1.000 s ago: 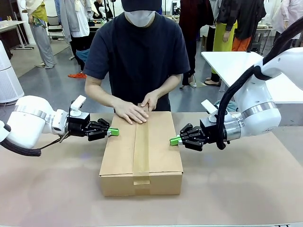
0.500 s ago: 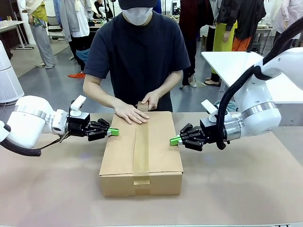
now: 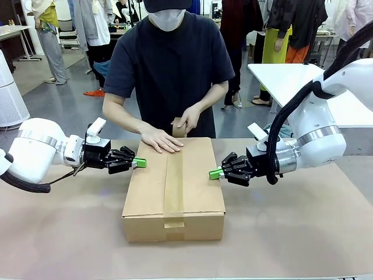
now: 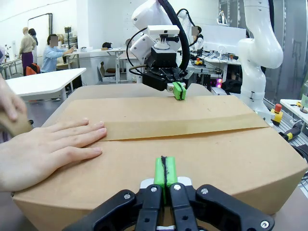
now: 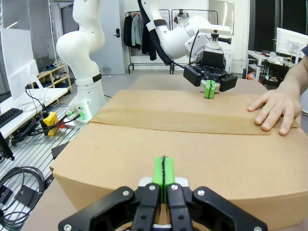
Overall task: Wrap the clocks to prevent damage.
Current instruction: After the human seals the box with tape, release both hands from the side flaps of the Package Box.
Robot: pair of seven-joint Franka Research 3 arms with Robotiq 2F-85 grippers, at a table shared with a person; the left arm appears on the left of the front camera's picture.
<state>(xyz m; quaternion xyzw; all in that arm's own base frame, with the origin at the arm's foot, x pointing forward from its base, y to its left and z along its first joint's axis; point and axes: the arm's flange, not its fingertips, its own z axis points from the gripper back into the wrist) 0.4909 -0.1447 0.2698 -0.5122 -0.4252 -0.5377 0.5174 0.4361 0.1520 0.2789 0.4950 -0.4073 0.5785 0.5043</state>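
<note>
Sealing stage of the packing task. We see a closed cardboard box [image 3: 173, 186] lying flat at the middle of the table [image 3: 303, 233], with a strip of brown paper tape [image 3: 173, 184] run lengthwise over its top seam and folded down the near face. No clocks are visible; we judge that they are inside the box, though the frames cannot confirm it.

The left end effector [image 3: 140, 163] is clenched, its green pads pressed together with nothing between them, and it sits at the box's left top edge. The right end effector [image 3: 215, 173] is likewise clenched and empty, at the box's right top edge. In the wrist views each fingertip pair rests against, or just beside, its side of the box; we cannot tell whether contact is made. We read both arms as bracing the box from either side.

The person's flat hand [image 3: 159, 139] presses on the far end of the lid beside the tape, while the other hand [image 3: 187, 121] holds a tape roll [image 3: 176, 126] just past the far edge.

We judge the step in hand to be finishing the taped seam at the far end. The next move calls for both end effectors to hold the box steady, without pushing it askew, while the tape is cut off and pressed down.
</note>
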